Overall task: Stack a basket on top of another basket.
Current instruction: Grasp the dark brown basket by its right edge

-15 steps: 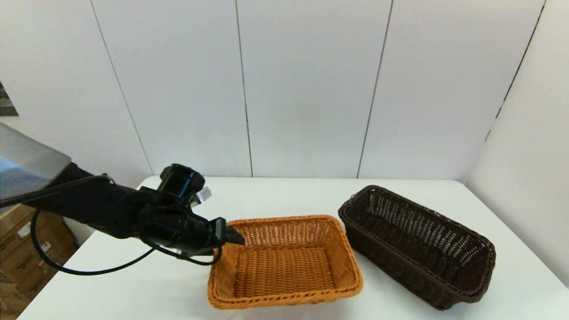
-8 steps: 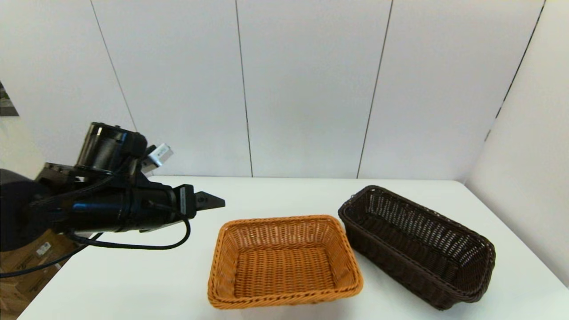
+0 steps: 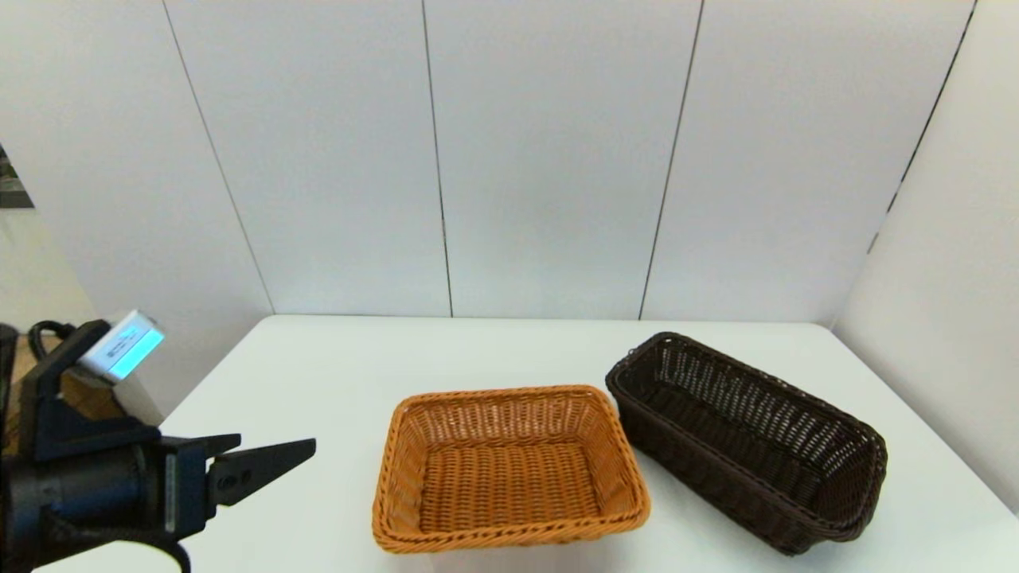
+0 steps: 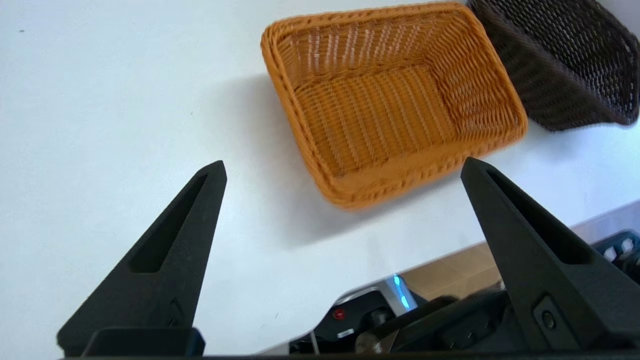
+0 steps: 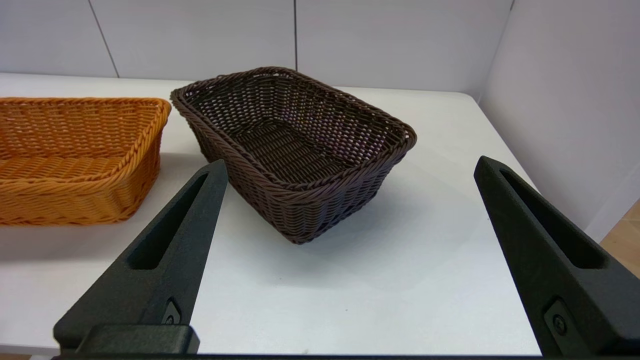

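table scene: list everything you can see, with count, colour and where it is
dark brown basket: 1, nearly black wicker, on the table's right half, empty, angled
orange-tan basket: 1, orange wicker, table centre near the front edge, empty, just left of the dark one
table: 1, white, in front of the panelled wall
cardboard boxes: not clear, brown, off the table's left edge
left claw: 1, black, open, at the table's left front, holding nothing
right claw: 1, black, open, low in front of the dark brown basket, holding nothing
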